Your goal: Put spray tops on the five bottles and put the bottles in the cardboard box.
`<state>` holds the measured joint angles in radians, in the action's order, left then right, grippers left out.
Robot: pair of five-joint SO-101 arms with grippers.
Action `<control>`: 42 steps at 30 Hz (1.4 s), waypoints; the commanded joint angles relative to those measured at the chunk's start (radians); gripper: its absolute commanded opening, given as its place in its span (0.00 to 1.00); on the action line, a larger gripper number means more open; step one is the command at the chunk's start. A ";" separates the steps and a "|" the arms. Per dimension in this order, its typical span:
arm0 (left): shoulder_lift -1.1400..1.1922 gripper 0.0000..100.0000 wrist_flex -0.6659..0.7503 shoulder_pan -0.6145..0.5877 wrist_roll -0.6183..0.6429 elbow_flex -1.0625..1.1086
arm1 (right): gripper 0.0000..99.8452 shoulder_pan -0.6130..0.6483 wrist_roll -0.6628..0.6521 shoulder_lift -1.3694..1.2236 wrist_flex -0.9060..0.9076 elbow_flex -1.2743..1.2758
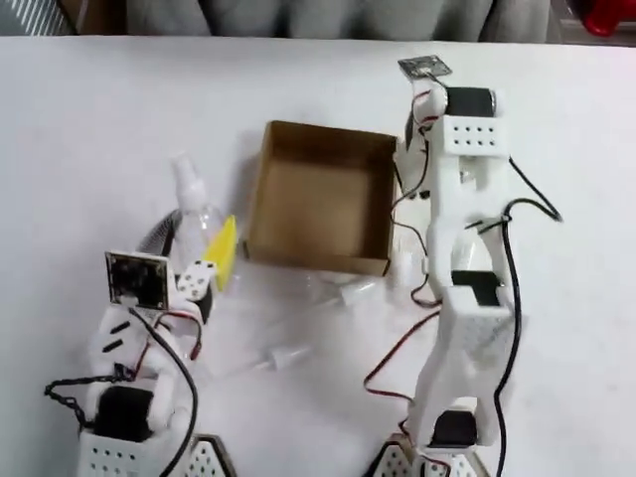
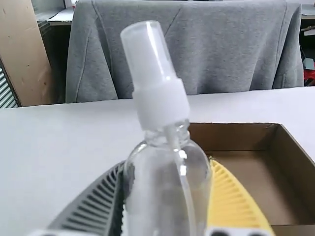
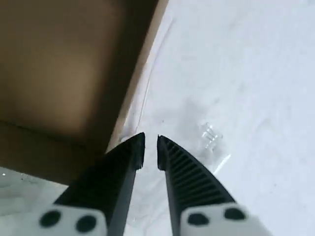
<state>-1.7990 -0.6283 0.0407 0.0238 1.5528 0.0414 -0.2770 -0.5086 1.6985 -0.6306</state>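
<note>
Bottle [image 2: 167,191] of clear, glossy plastic, round-shouldered, just beside the box [image 1: 260,189] and outside its wall. Clamped at the belly by the left gripper [image 2: 166,164], with one ribbed grey finger [image 2: 98,206] and one ribbed yellow finger [image 2: 231,201] pressed to opposite sides. Long axis near upright, leaning a little away from the box. Frosted white spray top [image 2: 155,83] seated on the neck, cap end uppermost, thin dip tube visible down through the body.

Box of brown cardboard, squarish, open at the top, walls plain and matte.

Right gripper [image 3: 150,147] low over the white table [image 3: 256,73], close by a box wall. Black ribbed fingers all but together, a thin slit between the tips.

Clear pieces [image 1: 338,290] flat on the table against the box wall nearest the arm bases, too faint to tell apart. Loose spray top [image 1: 283,355] farther from the box on that same side, lying on its side.
</note>
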 commanded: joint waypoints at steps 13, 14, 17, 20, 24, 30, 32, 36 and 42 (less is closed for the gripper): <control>0.222 0.02 -0.089 -0.179 0.005 -0.350 | 0.02 -0.019 0.002 0.466 0.007 0.497; 0.285 0.02 -0.089 -0.196 0.006 -0.393 | 0.02 -0.019 0.002 0.490 0.001 0.534; 0.455 0.02 -0.087 -0.246 0.009 -0.506 | 0.02 -0.025 0.002 0.558 -0.001 0.624; 0.575 0.02 -0.087 -0.292 0.006 -0.586 | 0.02 -0.053 0.002 0.615 -0.001 0.689; 0.665 0.02 -0.087 -0.295 0.005 -0.626 | 0.02 -0.116 0.000 0.684 0.004 0.770; 0.759 0.02 -0.086 -0.180 0.009 -0.677 | 0.02 -0.202 -0.058 0.776 -0.044 0.984; 0.802 0.02 -0.086 -0.133 0.011 -0.710 | 0.02 -0.219 -0.081 0.811 -0.087 1.060; 0.917 0.02 -0.080 -0.048 0.011 -0.799 | 0.02 -0.268 -0.091 0.885 -0.180 1.194; 1.096 0.02 0.044 0.042 0.011 -0.907 | 0.02 -0.294 -0.083 0.978 -0.325 1.361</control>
<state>-0.7971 -0.7066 0.0192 0.0238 0.7488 -0.2424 -0.3583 0.4120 1.4316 0.6935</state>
